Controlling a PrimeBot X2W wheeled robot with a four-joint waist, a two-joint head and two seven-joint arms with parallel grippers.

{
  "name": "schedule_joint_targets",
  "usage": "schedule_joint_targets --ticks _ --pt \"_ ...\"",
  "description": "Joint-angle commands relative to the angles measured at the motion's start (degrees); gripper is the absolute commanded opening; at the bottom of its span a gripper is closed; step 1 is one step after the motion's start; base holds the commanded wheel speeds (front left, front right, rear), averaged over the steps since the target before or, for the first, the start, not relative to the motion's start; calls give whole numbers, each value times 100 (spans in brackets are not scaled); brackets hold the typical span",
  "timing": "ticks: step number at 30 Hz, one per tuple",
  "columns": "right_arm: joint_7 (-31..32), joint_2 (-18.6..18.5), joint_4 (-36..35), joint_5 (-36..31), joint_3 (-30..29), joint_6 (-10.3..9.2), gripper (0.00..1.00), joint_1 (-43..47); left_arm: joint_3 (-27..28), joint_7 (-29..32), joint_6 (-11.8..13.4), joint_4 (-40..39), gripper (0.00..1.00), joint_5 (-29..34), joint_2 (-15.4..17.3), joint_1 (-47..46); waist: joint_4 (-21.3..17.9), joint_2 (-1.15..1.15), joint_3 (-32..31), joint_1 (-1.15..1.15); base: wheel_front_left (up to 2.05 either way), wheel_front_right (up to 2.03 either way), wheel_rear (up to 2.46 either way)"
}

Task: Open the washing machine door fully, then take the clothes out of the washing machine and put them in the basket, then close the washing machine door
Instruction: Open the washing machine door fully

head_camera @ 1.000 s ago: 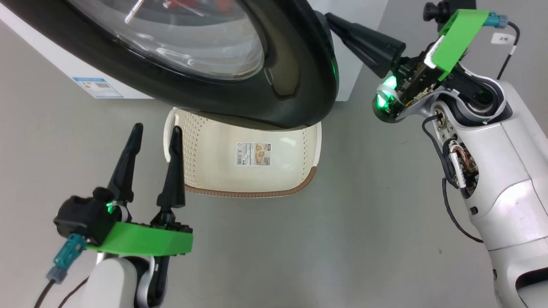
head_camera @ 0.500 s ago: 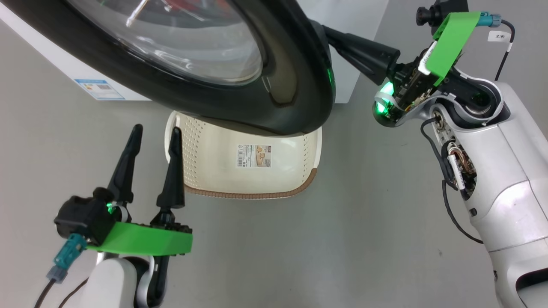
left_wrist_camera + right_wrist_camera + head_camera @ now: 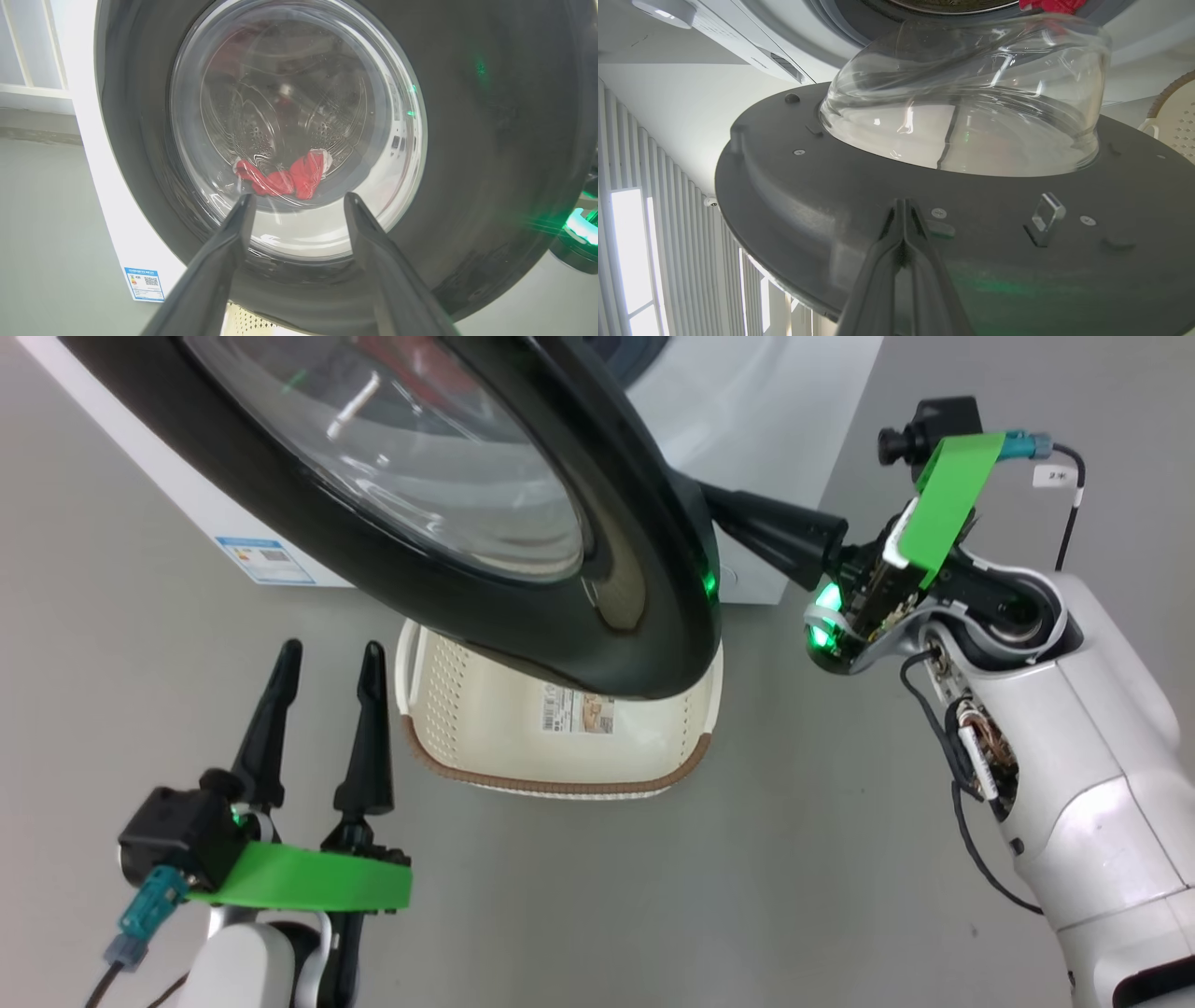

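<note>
My right gripper (image 3: pixel 903 210), clenched, pushes the door's (image 3: pixel 653 569) inner face (left gripper (image 3: pixel 329 653) spread, empty); its tips may skid off the smooth plastic.

Left gripper (image 3: pixel 331 649): two long black fingers are tapering to points from a black block, with a green lamp (image 3: pixel 241 817) glowing at their root. A bright green bracket (image 3: pixel 308 887) is spanning the wrist and a teal plug (image 3: pixel 149 905) is feeding a dark lead.

Right gripper (image 3: pixel 903 205): matching black fingers. A second green bracket (image 3: pixel 948 495) is carrying a small black camera (image 3: pixel 910 439). A teal connector (image 3: pixel 1027 445) is trailing a black cable with a white tag (image 3: pixel 1057 476).

Right forearm (image 3: pixel 1092 775): a glossy white shell, with an open slot (image 3: pixel 980 756) exposing wiring.
</note>
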Motion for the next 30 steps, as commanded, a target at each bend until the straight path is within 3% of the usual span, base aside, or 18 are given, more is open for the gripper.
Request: schedule_joint_targets --ticks 1,16,30 --pt "46 163 -136 -95 102 37 0 125 196 -28 47 -102 100 -18 85 93 115 0 -168 0 0 0 0" --pt "2 173 15 -118 222 37 0 752 151 22 174 -32 100 -79 110 456 463 0 -871 0 0 0 0" --pt "-70 175 26 177 682 37 0 1203 85 143 265 -79 100 -125 133 801 859 0 -1397 0 0 0 0"
